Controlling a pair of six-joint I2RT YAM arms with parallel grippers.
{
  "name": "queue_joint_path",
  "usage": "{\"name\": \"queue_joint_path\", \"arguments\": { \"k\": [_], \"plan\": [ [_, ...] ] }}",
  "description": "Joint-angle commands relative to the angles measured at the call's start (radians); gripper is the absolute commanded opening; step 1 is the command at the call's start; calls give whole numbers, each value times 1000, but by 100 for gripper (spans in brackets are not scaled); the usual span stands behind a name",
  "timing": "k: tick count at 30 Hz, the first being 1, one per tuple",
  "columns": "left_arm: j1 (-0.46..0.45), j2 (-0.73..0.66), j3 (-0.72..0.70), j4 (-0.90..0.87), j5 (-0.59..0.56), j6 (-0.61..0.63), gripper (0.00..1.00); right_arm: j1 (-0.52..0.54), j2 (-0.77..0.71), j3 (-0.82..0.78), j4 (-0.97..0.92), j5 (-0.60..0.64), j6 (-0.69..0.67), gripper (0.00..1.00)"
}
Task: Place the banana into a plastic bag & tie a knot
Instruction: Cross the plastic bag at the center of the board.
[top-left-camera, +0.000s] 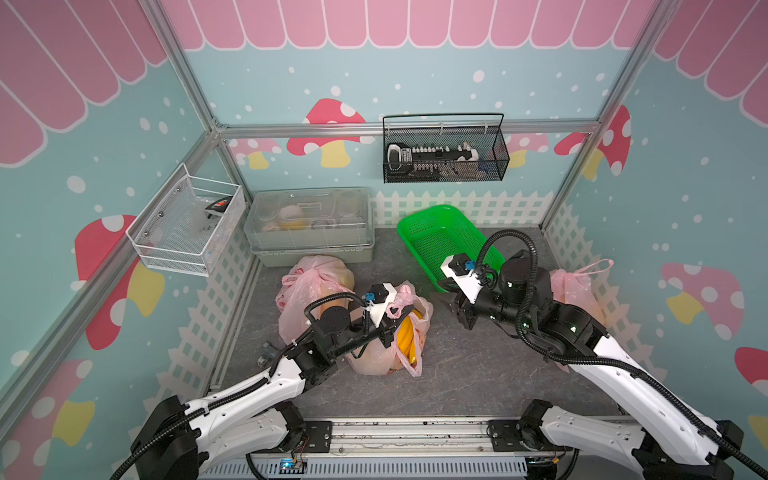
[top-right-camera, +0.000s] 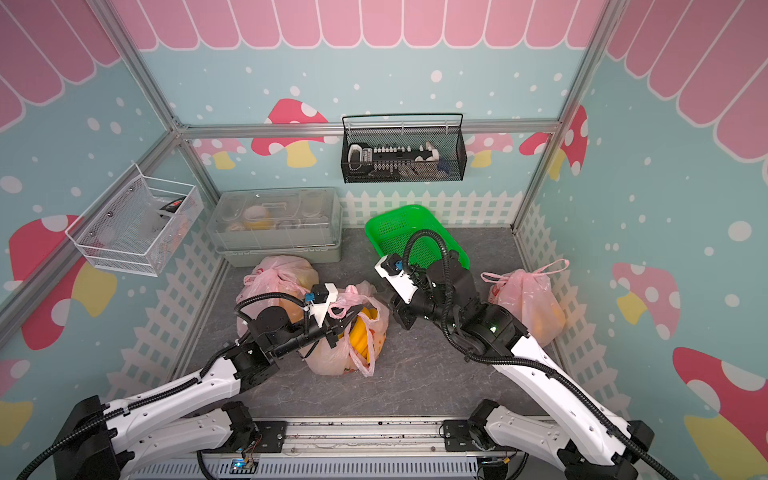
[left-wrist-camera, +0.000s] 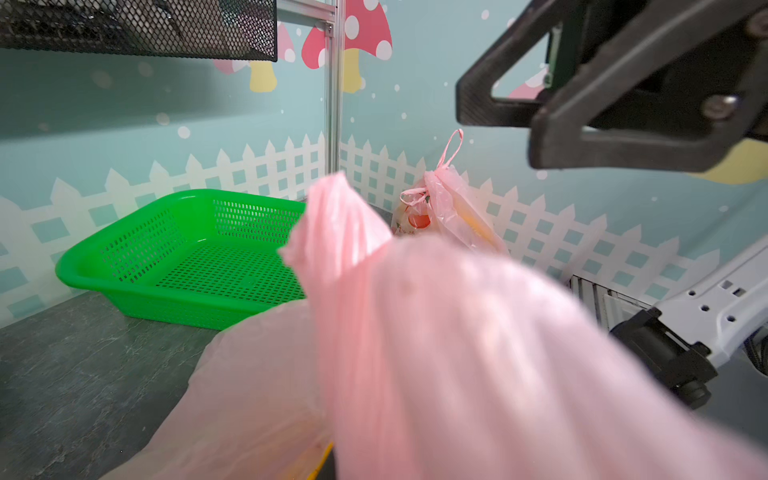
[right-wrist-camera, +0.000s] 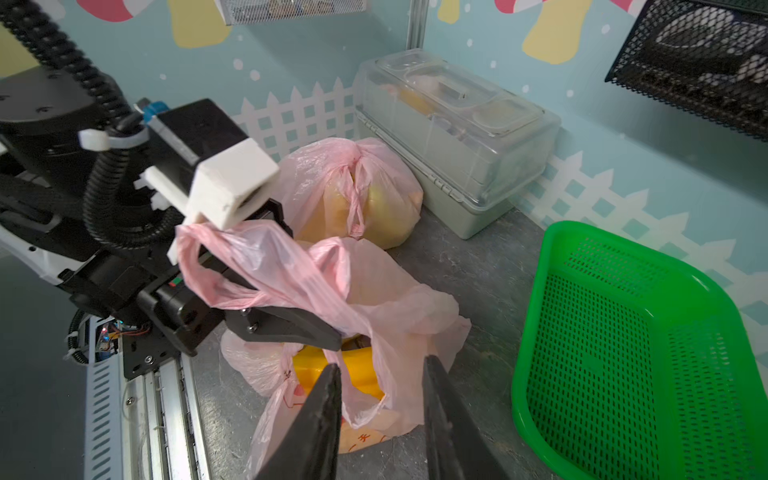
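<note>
A pink plastic bag (top-left-camera: 374, 357) (top-right-camera: 332, 359) lies in the middle of the grey floor, its mouth gaping. The yellow banana (top-left-camera: 405, 340) (top-right-camera: 359, 338) (right-wrist-camera: 332, 365) shows inside it. My left gripper (top-left-camera: 405, 316) (top-right-camera: 353, 318) (right-wrist-camera: 320, 328) is shut on one handle of the bag (right-wrist-camera: 386, 299) and holds it up over the mouth. In the left wrist view pink film (left-wrist-camera: 457, 353) fills the near field and hides the jaws. My right gripper (top-left-camera: 455, 309) (top-right-camera: 401, 313) (right-wrist-camera: 382, 363) is open, just right of the bag, with nothing between its fingers.
A green basket (top-left-camera: 419, 232) (right-wrist-camera: 540, 374) sits tilted at the back right. One knotted pink bag (top-left-camera: 316, 286) rests behind the left arm, another (top-left-camera: 577, 286) by the right wall. A clear lidded box (top-left-camera: 309, 224) stands at the back, and wire baskets (top-left-camera: 444, 149) hang on the walls.
</note>
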Motion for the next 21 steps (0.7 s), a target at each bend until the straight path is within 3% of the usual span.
{"name": "queue_joint_path", "arguments": {
  "k": [1, 8, 21],
  "plan": [
    [6, -27, -4, -11, 51, 41, 8, -6, 50, 14, -18, -82, 9, 34],
    [6, -28, 7, -66, 106, 66, 8, -5, 66, -6, 66, -213, 39, 44],
    [7, -3, 19, -81, 204, 74, 8, 4, 125, -23, 126, -259, 71, 40]
  ]
}}
